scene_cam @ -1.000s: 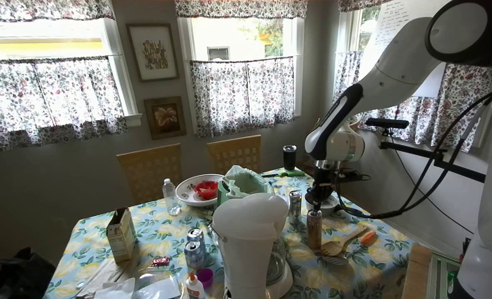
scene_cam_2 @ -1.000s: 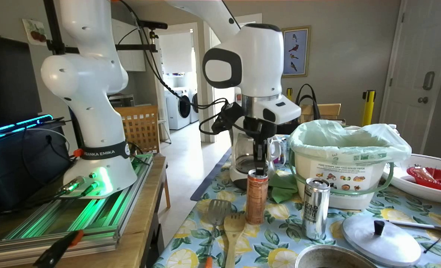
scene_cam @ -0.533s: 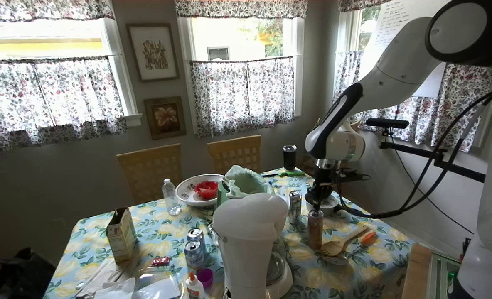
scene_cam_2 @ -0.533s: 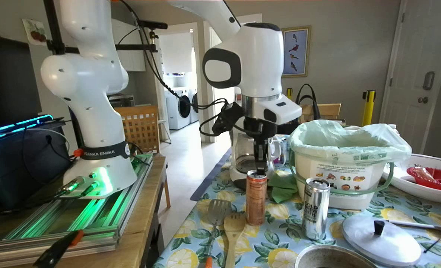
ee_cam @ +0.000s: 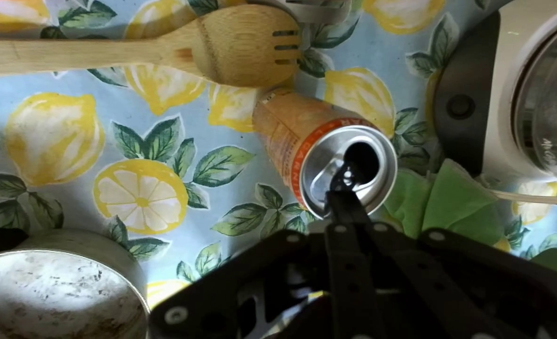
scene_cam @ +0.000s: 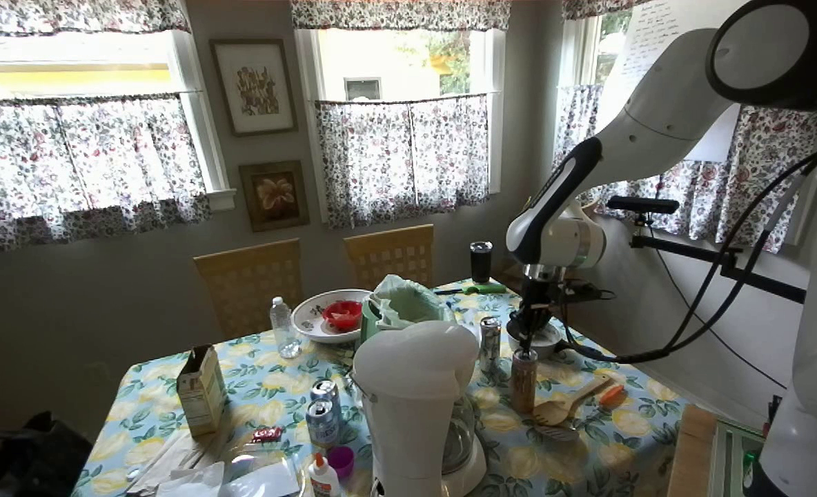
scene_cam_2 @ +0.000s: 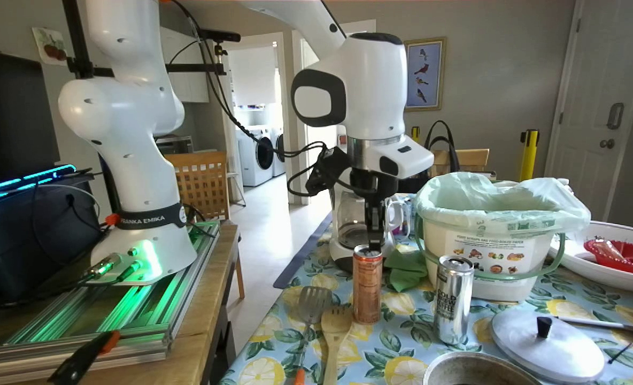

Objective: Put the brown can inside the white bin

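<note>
The brown can [scene_cam_2: 367, 289] stands upright on the table in both exterior views [scene_cam: 524, 386]. In the wrist view the can [ee_cam: 285, 125] shows its silver lid with an open mouth and a tab. My gripper [scene_cam_2: 374, 247] points down at the can's top. In the wrist view the gripper [ee_cam: 346, 195] has its fingertips together over the lid. They overlap the near rim; whether they pinch the rim or tab I cannot tell. The white bin [scene_cam_2: 487, 283], lined with a pale green bag, stands right of the can. In an exterior view the bin's liner [scene_cam: 415, 297] shows behind the coffee maker.
A silver can [scene_cam_2: 453, 299] stands between the brown can and the viewer's side of the bin. A wooden spoon-fork [scene_cam_2: 335, 334] and a spatula [scene_cam_2: 313, 305] lie beside the can. A pot [ee_cam: 62, 292], a lid [scene_cam_2: 546, 342] and a white coffee maker [scene_cam: 415, 400] are close by.
The brown can has shifted very slightly under the gripper and stays upright. The gripper has not moved and is still over the can's top.
</note>
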